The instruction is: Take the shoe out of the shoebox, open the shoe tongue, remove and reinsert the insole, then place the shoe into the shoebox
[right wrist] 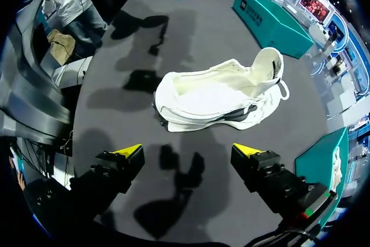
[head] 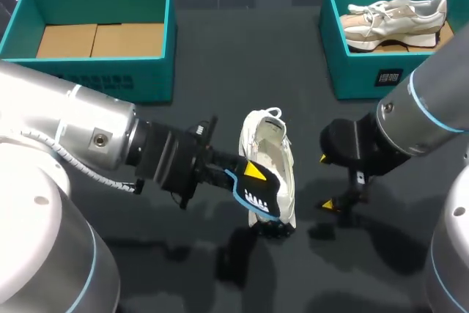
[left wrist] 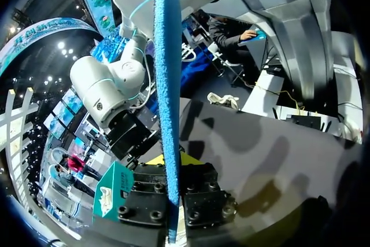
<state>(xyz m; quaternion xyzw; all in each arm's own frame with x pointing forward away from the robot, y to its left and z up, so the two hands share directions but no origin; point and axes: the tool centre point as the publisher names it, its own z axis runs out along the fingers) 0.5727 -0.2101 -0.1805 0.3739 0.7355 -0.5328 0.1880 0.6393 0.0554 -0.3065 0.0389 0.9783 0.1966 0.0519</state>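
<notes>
The left gripper's (left wrist: 172, 166) yellow tips are mostly hidden behind the thin blue foam insole (left wrist: 167, 79) it pinches edge-on. From above, the insole covers part of the white mesh sneaker (head: 269, 153), which sits mid-table on the dark table (head: 220, 42), opening gaping. The right gripper (right wrist: 188, 155) hangs beside it, fingers spread wide, holding nothing. The left teal cardboard box (head: 157, 71) shows only its brown floor. The right teal cardboard box (head: 344, 71) holds a beige sneaker (head: 396, 20).

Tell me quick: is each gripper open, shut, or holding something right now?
Left gripper: shut on the blue insole.
Right gripper: open, holding nothing; the white shoe lies ahead of it.
</notes>
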